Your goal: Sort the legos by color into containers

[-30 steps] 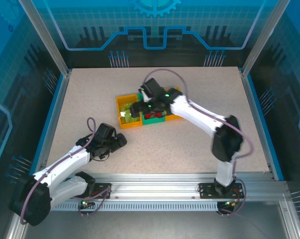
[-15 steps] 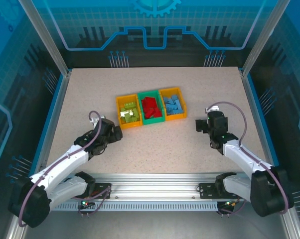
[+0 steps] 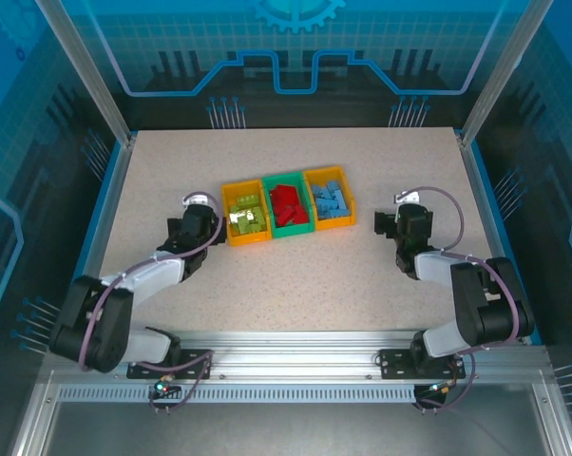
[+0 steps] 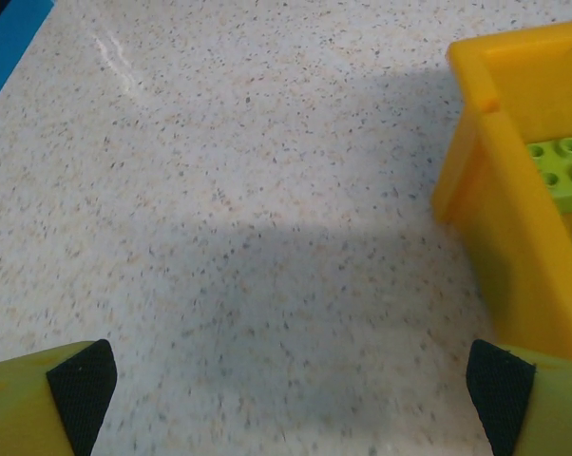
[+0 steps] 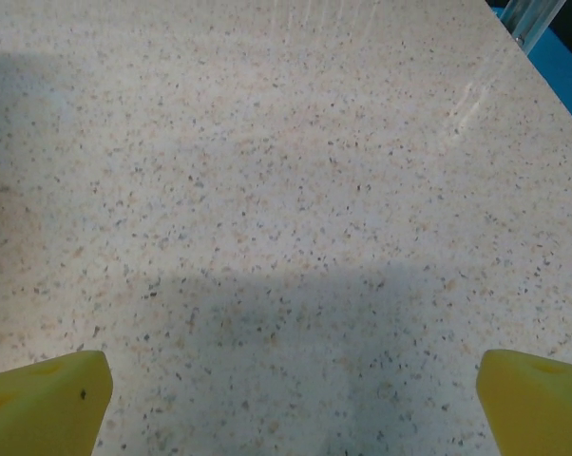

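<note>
Three containers (image 3: 295,229) sit btwn left gripper (image 3: 206,226) & right gripper (image 3: 385,228).

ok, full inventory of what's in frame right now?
left bin: one, yellow-orange, left end of the joined row at mid-table
middle bin: one, green, centre of the row
right bin: one, yellow-orange, right end of the row
lime green legos: several, exact count unclear, in the left bin
red legos: several, in the middle bin
blue legos: several, in the right bin
table: one, speckled beige
enclosure: one, blue panels, around the table
left arm: one, white and black, beside the left bin, jaws open and empty
right arm: one, white and black, right of the row, jaws open and empty
</note>
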You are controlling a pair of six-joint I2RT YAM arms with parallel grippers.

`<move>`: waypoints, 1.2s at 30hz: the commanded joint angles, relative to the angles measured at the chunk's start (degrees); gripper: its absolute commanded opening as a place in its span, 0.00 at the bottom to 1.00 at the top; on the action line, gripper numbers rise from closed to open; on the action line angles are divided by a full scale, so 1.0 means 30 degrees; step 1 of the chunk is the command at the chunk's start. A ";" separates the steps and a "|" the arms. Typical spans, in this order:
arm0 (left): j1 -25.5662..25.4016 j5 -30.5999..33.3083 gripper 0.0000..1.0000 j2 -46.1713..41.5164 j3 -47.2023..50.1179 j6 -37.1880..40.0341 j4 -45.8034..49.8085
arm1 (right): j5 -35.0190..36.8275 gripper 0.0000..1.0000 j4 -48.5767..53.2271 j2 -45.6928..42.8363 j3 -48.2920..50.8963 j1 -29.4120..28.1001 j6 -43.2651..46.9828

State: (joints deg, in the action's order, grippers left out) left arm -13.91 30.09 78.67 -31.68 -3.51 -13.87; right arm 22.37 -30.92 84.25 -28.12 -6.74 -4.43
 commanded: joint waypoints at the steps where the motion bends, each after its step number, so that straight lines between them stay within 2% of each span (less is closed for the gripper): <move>1: 0.0638 -0.1285 0.99 0.1239 0.1043 0.2134 -0.6412 | -0.0455 1.00 -0.1083 0.0013 -0.0266 0.0421 -0.0102; 4: 0.1744 -0.2503 0.99 0.1490 0.2646 0.2554 -1.0601 | -0.0572 1.00 -0.1120 -0.0001 -0.0243 0.0505 -0.0135; 7: 0.4458 -0.5126 0.99 0.2088 0.4990 -0.0166 -1.4514 | -0.0602 1.00 -0.1120 -0.0044 -0.0241 0.0504 -0.0142; 9: 0.5220 -0.7087 0.99 0.3591 0.5866 -0.0290 -1.8094 | -0.0602 1.00 -0.1120 -0.0019 -0.0245 0.0519 -0.0116; 12: 0.5227 -0.7778 0.99 0.3116 0.4327 -0.0102 -1.4380 | -0.0833 1.00 -0.1121 0.0001 -0.0264 0.0514 -0.0056; 14: 0.4792 -0.8408 0.99 0.3187 0.3191 0.0693 -1.2311 | -0.2417 1.00 -0.1179 0.0151 -0.0368 0.0488 0.0682; 17: 0.4646 -0.8182 0.99 0.3226 0.3209 0.0844 -1.2487 | -0.3810 1.00 -0.0925 0.0296 -0.0555 0.0532 0.1276; 36: 0.4638 -0.8139 0.99 0.3309 0.3253 0.0867 -1.2678 | -0.3843 1.00 -0.0916 0.0278 -0.0559 0.0571 0.1296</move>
State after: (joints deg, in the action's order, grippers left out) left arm 0.14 6.96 88.71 -21.61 -2.39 -51.33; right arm 11.46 -32.23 84.58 -28.62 -5.93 -1.21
